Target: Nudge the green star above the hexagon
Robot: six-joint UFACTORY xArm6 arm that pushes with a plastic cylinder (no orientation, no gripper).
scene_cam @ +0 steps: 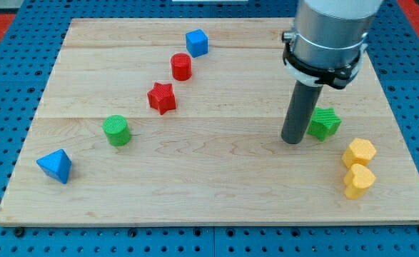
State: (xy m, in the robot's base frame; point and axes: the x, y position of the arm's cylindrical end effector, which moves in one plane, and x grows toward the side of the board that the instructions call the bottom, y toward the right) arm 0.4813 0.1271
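Green star [325,123] seemingly touching my tip [292,140], on its right | yellow hexagon [359,152] below-right | no hand

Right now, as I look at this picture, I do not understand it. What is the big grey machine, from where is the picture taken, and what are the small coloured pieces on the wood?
The grey cylinder is the end of a robot arm. It has no hand; it ends in a dark rod, and my tip slides on the wooden board to push blocks. Nothing is held.

There is one camera, looking down at the board from its near edge; its mounting is not known.

My tip stands just to the view's left of the green star, apparently touching it. Below that, at the view's right, are a yellow hexagon and a yellow heart. Further left lie a blue cube, a red cylinder, a red star, a green cylinder and a blue triangular block.
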